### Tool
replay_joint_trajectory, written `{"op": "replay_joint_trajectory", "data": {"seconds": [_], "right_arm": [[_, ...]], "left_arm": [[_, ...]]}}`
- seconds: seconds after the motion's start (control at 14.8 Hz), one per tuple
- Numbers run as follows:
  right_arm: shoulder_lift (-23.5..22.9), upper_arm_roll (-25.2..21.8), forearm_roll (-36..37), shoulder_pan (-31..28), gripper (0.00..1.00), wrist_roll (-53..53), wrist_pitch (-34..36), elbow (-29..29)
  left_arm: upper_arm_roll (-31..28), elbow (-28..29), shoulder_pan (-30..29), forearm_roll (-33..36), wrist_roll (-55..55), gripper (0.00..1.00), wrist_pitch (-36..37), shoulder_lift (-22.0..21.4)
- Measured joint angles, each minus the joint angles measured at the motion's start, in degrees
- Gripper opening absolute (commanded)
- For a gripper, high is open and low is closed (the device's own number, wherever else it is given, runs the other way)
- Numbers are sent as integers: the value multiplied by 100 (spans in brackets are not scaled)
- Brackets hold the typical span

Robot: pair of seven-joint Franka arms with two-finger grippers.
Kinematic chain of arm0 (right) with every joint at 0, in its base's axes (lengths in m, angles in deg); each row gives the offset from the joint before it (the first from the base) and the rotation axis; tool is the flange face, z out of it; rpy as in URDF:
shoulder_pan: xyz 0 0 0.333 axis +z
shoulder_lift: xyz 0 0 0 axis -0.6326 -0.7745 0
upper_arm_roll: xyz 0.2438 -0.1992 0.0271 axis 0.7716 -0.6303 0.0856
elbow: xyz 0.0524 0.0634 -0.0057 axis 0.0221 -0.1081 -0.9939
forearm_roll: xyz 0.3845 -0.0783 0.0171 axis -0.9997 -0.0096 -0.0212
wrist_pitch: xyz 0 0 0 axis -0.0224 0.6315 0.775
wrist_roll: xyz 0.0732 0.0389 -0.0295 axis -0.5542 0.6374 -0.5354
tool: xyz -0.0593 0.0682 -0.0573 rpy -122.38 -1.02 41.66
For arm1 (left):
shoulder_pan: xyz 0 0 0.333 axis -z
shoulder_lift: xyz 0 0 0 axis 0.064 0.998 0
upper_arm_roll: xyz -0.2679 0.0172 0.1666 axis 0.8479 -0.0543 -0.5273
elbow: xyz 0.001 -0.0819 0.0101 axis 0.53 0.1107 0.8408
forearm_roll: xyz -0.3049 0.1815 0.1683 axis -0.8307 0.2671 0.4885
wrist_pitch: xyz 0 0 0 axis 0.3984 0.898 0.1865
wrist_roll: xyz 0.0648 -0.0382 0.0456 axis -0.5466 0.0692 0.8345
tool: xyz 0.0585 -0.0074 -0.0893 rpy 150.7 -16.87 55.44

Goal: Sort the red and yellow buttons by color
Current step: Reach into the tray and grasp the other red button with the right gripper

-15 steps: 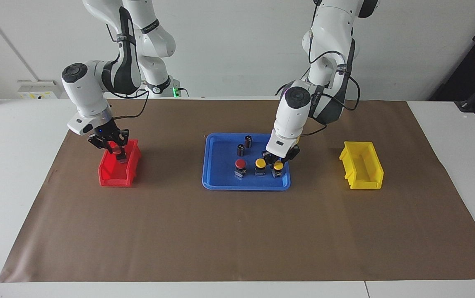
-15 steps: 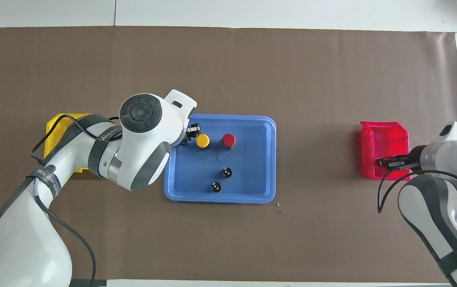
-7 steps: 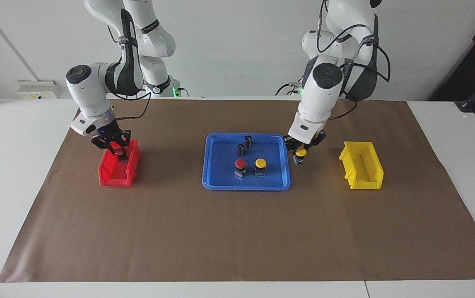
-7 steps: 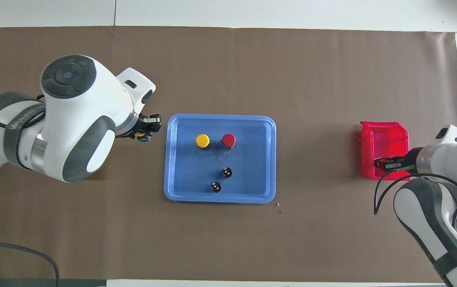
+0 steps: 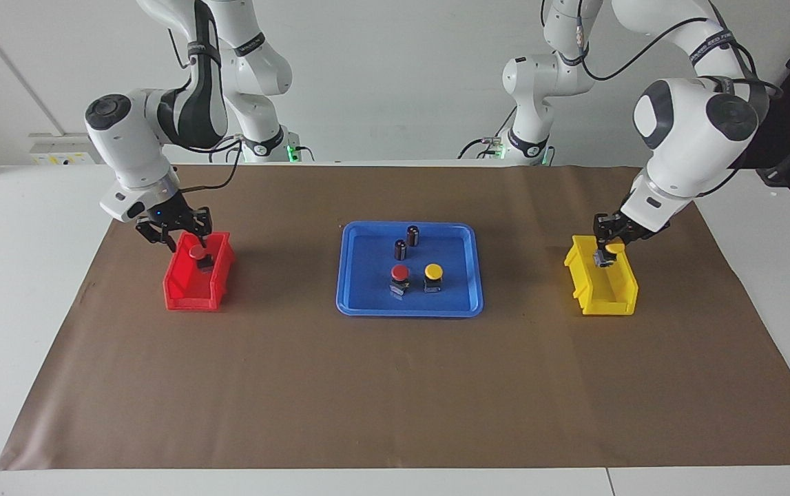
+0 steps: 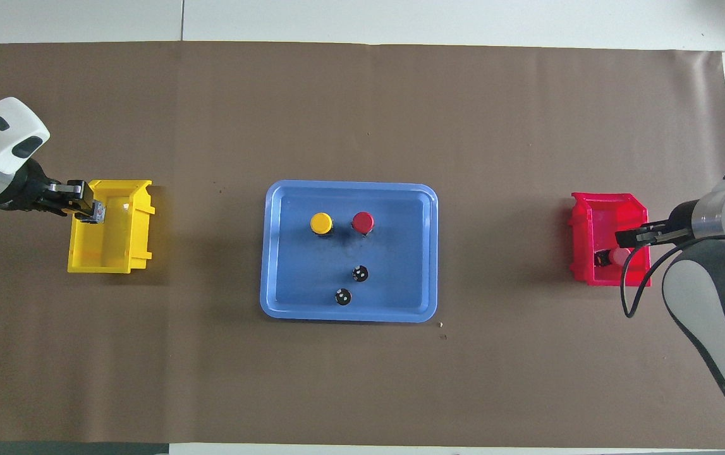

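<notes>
My left gripper (image 5: 608, 241) (image 6: 87, 208) is shut on a yellow button (image 5: 615, 248) (image 6: 98, 213), which hangs over the yellow bin (image 5: 618, 289) (image 6: 109, 253). My right gripper (image 5: 180, 235) (image 6: 629, 237) stands open just above the red bin (image 5: 184, 293) (image 6: 609, 208). A red button (image 5: 197, 253) (image 6: 612, 256) lies in that bin below the fingers, free of them. On the blue tray (image 5: 350, 303) (image 6: 274, 303) stand one red button (image 5: 399, 273) (image 6: 362, 222) and one yellow button (image 5: 433, 271) (image 6: 321, 222), side by side.
Two small dark cylinders (image 5: 412, 235) (image 5: 400, 249) stand on the tray, nearer the robots than the buttons. The tray lies mid-table on brown paper, with the red bin toward the right arm's end and the yellow bin toward the left arm's end.
My left gripper lifted a yellow button off the tray and carried it over the yellow bin. My right gripper opened, let the red button go into the red bin and rose slightly.
</notes>
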Motion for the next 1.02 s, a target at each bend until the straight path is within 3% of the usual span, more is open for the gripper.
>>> {"op": "replay_joint_trajectory", "data": {"seconds": [0.14,0.47,0.81,0.95,1.02], "right_arm": [[-271,17,-14,540,76,819,432,788],[-1260,80,3,2432,80,3822,435,2175],[-2375,72,345,3504,81,5445,163,3085],[-2644,69,398,3703,81,5643,-21,3101],[-2728,66,403,3761,81,5678,-62,3103]], "left_arm": [[2,423,-113,-15,-97,1,-326,-110],[41,1478,-112,-17,-97,2,-1132,-386],[41,2029,-112,-17,-97,4,-1898,-379],[41,2127,-112,-17,-97,30,-2096,-333],[41,2142,-112,-17,-97,38,-2136,-314]]}}
